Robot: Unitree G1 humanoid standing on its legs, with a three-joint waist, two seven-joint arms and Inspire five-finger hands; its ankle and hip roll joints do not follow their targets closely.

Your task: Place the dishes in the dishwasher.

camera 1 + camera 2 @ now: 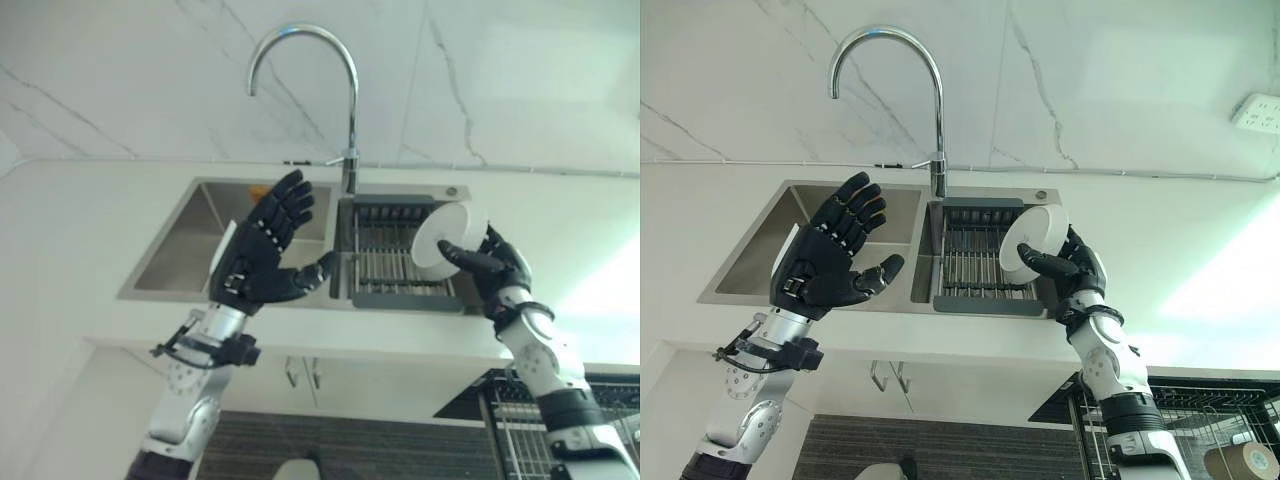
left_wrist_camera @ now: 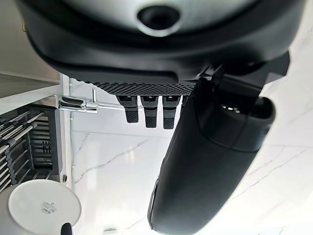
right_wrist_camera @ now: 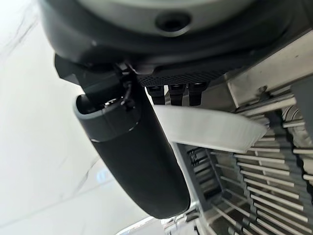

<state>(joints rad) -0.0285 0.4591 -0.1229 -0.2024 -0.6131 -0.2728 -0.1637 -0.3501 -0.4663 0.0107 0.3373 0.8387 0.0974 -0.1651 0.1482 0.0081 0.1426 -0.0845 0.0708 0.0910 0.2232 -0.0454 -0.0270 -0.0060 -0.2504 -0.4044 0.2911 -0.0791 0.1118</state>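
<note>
A white bowl (image 1: 447,238) is tilted above the right end of the dark drying rack (image 1: 392,262) in the sink. My right hand (image 1: 493,265) is open around it, thumb across its underside and fingers behind its rim; the bowl's rim (image 3: 210,128) shows past the fingers in the right wrist view. The bowl's base (image 2: 43,206) also appears in the left wrist view. My left hand (image 1: 262,256) is raised over the sink's left basin, fingers straight and spread, holding nothing.
The steel sink (image 1: 190,238) has a left basin with a small orange thing (image 1: 259,190) at its back. A tall curved faucet (image 1: 348,90) rises behind the rack. A dishwasher rack (image 1: 1215,420) stands pulled out at lower right below the white counter (image 1: 70,230).
</note>
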